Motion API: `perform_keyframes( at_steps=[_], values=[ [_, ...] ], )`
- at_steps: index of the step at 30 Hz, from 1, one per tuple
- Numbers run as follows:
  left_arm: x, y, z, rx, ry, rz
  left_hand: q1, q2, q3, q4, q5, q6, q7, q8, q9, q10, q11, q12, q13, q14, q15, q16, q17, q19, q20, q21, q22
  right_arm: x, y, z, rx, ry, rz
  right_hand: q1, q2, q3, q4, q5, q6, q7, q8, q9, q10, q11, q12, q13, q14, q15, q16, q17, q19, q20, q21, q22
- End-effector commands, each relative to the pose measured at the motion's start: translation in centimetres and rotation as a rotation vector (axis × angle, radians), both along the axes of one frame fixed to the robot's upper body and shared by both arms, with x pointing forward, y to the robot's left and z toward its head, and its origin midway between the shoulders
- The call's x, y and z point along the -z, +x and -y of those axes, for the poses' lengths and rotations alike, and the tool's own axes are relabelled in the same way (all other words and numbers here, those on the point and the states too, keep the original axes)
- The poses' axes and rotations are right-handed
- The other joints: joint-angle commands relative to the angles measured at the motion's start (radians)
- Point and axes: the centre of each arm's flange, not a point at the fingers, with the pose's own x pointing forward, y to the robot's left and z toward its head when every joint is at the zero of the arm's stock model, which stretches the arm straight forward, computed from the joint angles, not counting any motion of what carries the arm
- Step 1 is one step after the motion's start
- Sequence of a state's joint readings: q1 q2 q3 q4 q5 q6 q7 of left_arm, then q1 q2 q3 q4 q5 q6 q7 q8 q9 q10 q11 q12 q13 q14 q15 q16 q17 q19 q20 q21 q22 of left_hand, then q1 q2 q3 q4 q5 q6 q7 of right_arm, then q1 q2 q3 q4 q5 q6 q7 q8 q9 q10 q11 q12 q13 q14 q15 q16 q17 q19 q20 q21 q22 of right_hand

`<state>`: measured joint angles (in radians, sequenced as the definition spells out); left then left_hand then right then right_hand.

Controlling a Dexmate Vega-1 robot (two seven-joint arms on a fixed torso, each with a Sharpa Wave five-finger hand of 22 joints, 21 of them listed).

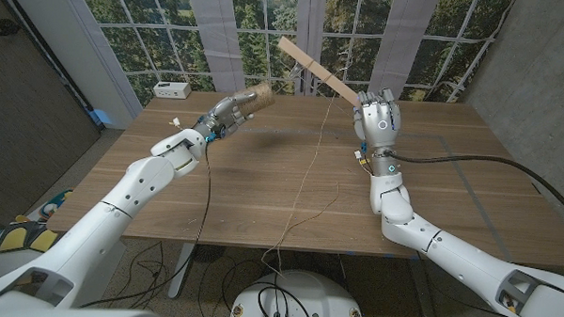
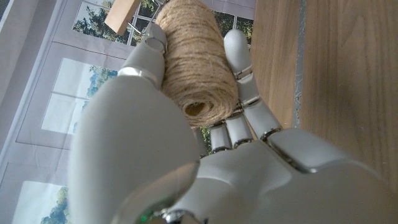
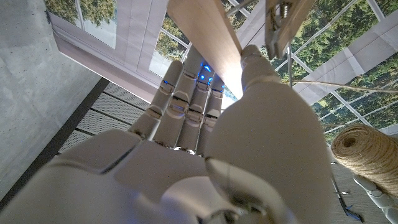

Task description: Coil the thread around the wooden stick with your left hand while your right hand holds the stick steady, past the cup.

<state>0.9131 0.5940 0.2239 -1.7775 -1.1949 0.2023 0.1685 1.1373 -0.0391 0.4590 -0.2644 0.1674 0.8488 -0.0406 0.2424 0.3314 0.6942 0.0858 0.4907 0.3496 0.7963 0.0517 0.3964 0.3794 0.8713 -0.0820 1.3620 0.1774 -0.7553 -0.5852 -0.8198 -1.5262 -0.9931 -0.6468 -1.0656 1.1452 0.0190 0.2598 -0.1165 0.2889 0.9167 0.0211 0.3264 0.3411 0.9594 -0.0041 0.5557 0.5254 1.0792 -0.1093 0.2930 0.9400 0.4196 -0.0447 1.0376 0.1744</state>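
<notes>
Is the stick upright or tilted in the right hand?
Tilted: the stick slants up and leftward from the right hand, above the table.

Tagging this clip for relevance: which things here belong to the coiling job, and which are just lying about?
Job:
- long flat light wooden stick, held up by the right robot hand
- brown jute twine spool, gripped by the left robot hand
- thin twine strand hanging from the stick
- wooden clothespin beside the stick

Lying about:
- small white box at the wooden table's far corner
</notes>
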Motion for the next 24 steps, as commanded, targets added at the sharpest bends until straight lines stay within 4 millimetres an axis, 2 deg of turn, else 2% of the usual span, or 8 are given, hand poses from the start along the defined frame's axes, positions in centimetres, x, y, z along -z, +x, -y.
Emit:
perform_keyframes(
  at_steps=[1,6,7,10,13,19,20,24],
  values=[
    [0.8,1.2,0.8,0.055,-0.154,-0.062,0.119,0.142,0.103,0.095,0.006,0.156,0.146,-0.001,0.005,0.364,-0.162,0.005,0.096,0.558,-0.276,0.001,0.029,-0.021,-0.133,0.006,0.002,0.2,-0.2,0.1,-0.007,-0.005,0.001,0.123,0.128,0.006,0.001,0.005,0.123,-0.119,0.005,0.003,0.106,-0.096,-0.002,0.007,0.091,-0.117,-0.004,0.002,-0.002,-0.141,0.003,0.003],
    [0.7,1.3,0.5,-0.035,-0.151,-0.087,0.119,0.143,0.104,0.095,0.006,0.153,0.15,-0.003,0.005,0.364,-0.162,0.003,0.096,0.558,-0.276,0.001,0.03,-0.021,-0.133,0.006,0.001,0.3,-0.5,0.1,-0.014,-0.014,0.004,0.122,0.128,0.005,0.001,0.005,0.122,-0.12,0.004,0.003,0.105,-0.096,-0.003,0.007,0.091,-0.116,-0.005,0.003,-0.003,-0.141,0.003,0.003],
    [0.7,1.4,0.5,-0.038,-0.156,-0.098,0.118,0.144,0.104,0.096,0.006,0.154,0.15,-0.003,0.005,0.364,-0.154,0.003,0.096,0.558,-0.276,0.0,0.029,-0.021,-0.133,0.005,0.001,0.4,-0.6,0.1,-0.017,-0.016,0.008,0.122,0.128,0.005,0.001,0.005,0.123,-0.119,0.005,0.004,0.103,-0.097,-0.003,0.009,0.091,-0.117,-0.006,0.003,-0.004,-0.141,0.003,0.003],
    [0.8,1.5,0.3,-0.092,-0.154,-0.129,0.119,0.143,0.105,0.095,0.006,0.154,0.15,-0.003,0.006,0.364,-0.161,0.003,0.097,0.559,-0.277,0.001,0.03,-0.022,-0.133,0.005,0.001,0.4,-1.0,0.0,-0.033,-0.024,0.024,0.123,0.128,0.005,0.001,0.005,0.121,-0.12,0.003,0.003,0.105,-0.096,-0.003,0.009,0.091,-0.117,-0.006,0.004,-0.004,-0.141,0.003,0.003],
    [0.8,1.4,-0.1,-0.142,-0.142,-0.164,0.118,0.143,0.105,0.095,0.006,0.155,0.151,-0.003,0.006,0.367,-0.156,0.002,0.096,0.56,-0.277,0.001,0.029,-0.021,-0.133,0.005,0.002,0.4,-1.5,-0.3,-0.049,-0.033,0.043,0.123,0.128,0.005,0.001,0.005,0.122,-0.119,0.004,0.003,0.105,-0.092,-0.003,0.009,0.091,-0.117,-0.007,0.004,-0.004,-0.142,0.003,0.003],
    [0.5,1.8,-1.1,-0.171,-0.134,-0.207,0.117,0.143,0.105,0.095,0.007,0.156,0.151,-0.003,0.005,0.37,-0.154,0.001,0.095,0.561,-0.277,0.001,0.028,-0.021,-0.133,0.005,0.001,0.4,-2.6,-1.0,-0.09,-0.05,0.086,0.123,0.128,0.005,0.001,0.006,0.122,-0.118,0.003,0.003,0.106,-0.091,-0.005,0.007,0.091,-0.117,-0.008,0.005,-0.005,-0.142,0.003,0.003],
    [0.5,1.8,-1.1,-0.172,-0.134,-0.206,0.117,0.143,0.105,0.095,0.007,0.157,0.152,-0.004,0.005,0.371,-0.16,0.001,0.095,0.561,-0.276,0.0,0.027,-0.021,-0.132,0.005,0.001,0.4,-2.6,-1.0,-0.092,-0.049,0.089,0.123,0.128,0.005,0.001,0.006,0.122,-0.118,0.003,0.003,0.106,-0.092,-0.006,0.007,0.092,-0.117,-0.008,0.005,-0.005,-0.142,0.003,0.003],
    [-0.4,2.3,-1.9,-0.15,-0.038,-0.241,0.116,0.142,0.104,0.095,0.007,0.159,0.154,-0.004,0.004,0.375,-0.156,0.001,0.094,0.563,-0.277,0.0,0.026,-0.02,-0.132,0.005,0.001,0.5,-3.3,-1.6,-0.119,-0.072,0.114,0.123,0.128,0.005,0.001,0.006,0.123,-0.118,0.004,0.004,0.105,-0.094,-0.005,0.01,0.092,-0.117,-0.008,0.006,-0.005,-0.142,0.003,0.003]
  ],
)
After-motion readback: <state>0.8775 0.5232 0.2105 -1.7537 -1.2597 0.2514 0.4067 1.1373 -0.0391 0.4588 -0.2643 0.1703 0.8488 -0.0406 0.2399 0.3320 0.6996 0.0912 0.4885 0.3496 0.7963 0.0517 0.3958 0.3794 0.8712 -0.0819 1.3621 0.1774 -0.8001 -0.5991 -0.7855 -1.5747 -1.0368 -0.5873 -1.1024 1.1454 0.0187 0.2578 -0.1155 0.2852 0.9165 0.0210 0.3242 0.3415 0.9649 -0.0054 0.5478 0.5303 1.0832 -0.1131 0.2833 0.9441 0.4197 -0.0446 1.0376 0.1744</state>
